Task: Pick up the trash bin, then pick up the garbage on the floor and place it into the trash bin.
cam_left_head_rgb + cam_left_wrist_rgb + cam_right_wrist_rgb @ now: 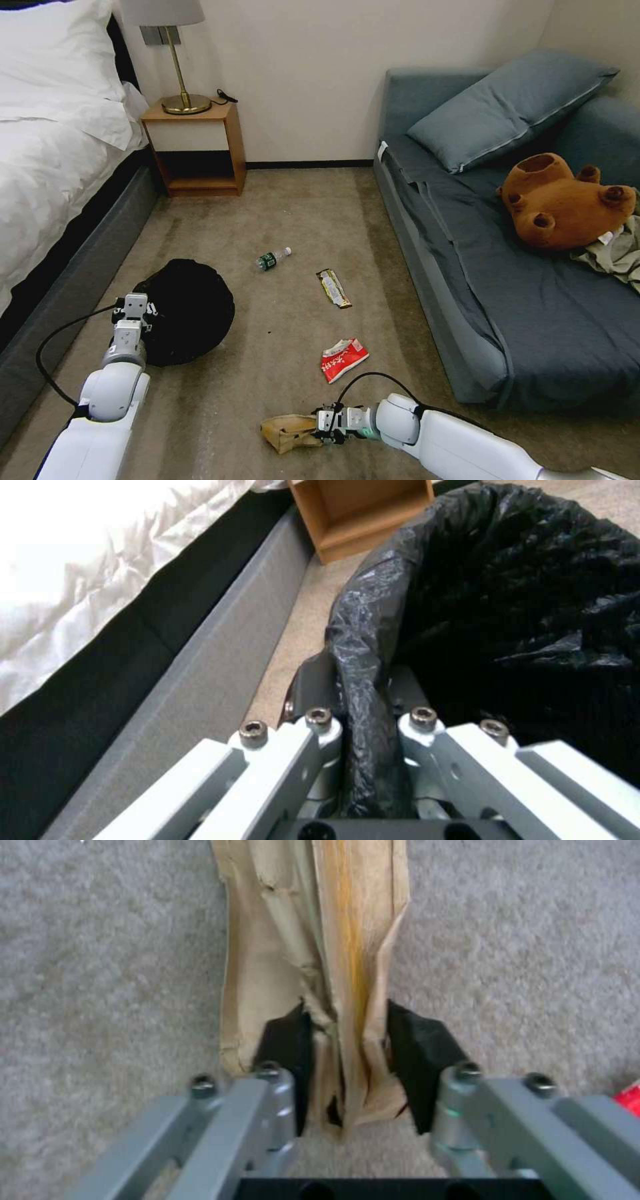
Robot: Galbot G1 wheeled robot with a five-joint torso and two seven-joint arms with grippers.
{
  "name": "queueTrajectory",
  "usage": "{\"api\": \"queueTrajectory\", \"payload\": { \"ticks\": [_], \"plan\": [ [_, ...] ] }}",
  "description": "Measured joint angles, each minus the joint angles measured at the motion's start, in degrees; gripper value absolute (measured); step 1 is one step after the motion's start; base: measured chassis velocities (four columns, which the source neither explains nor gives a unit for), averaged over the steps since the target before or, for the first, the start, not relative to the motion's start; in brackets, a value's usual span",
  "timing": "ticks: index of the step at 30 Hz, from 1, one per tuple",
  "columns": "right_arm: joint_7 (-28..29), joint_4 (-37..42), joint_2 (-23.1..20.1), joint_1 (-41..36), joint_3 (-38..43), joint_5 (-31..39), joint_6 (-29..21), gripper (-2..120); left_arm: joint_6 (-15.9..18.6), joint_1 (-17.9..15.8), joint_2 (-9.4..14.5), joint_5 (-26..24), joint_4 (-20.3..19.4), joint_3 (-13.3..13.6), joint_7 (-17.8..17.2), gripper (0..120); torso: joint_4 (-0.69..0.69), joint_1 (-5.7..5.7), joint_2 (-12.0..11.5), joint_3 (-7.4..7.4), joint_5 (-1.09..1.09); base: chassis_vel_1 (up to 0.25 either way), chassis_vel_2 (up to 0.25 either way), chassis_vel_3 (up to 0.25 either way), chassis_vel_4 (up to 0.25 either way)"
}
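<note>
The black bag-lined trash bin (189, 311) hangs at the left beside the bed, and my left gripper (135, 308) is shut on its rim (363, 690). Low at the front, my right gripper (321, 425) is shut on the crumpled tan paper bag (288, 432), which is pinched between the black pads (287, 1040) over the carpet. On the floor beyond lie a red-and-white snack packet (343, 358), a gold-brown bar wrapper (333, 288) and a clear bottle with a green label (273, 259).
A bed with white linen (47, 167) and a grey frame (200, 665) runs along the left. A wooden nightstand (195, 147) with a lamp stands at the back. A blue sofa (507, 287) holding a brown plush toy (563, 203) borders the right.
</note>
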Motion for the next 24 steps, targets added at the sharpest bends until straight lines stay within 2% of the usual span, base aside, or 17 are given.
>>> {"api": "queueTrajectory", "payload": {
  "ticks": [1,2,4,7,16,24],
  "plan": [
    [0.0,0.2,-0.4,-0.2,0.3,0.0,0.1,17,0.0,0.2,-0.1,0.0,-0.1,0.0,0.0,4,0.00,0.00,0.0,0.00,0.00,0.000,0.000,0.000,0.000],
    [0.0,0.2,-0.4,-0.2,0.3,0.0,0.1,17,0.0,0.2,-0.1,0.0,-0.1,0.0,0.0,4,0.00,0.00,0.0,0.00,0.00,0.000,0.000,0.000,0.000],
    [0.0,0.5,-0.8,-0.5,0.8,-0.1,0.2,7,-0.1,0.5,-0.1,0.1,-0.3,-0.1,0.0,4,0.00,0.00,0.0,0.00,0.00,0.000,0.000,0.000,0.000],
    [0.0,1.0,-1.4,-0.8,1.6,-0.2,0.3,0,-0.1,0.8,-0.2,0.2,-0.5,-0.2,0.0,4,0.00,0.00,0.0,0.00,0.00,0.000,0.000,0.000,0.000],
    [-0.1,6.0,-4.8,-1.4,7.9,-0.6,1.0,0,-0.1,1.3,-0.2,0.2,-1.3,-0.1,-0.1,4,-0.01,0.00,0.0,0.00,0.00,0.000,0.000,0.000,0.000],
    [-0.6,15.1,-10.3,4.6,13.5,2.0,1.4,0,0.0,1.0,0.0,0.0,-2.1,1.3,-0.1,4,0.00,0.00,0.0,0.00,0.00,0.000,0.000,0.000,0.000]
  ]
}}
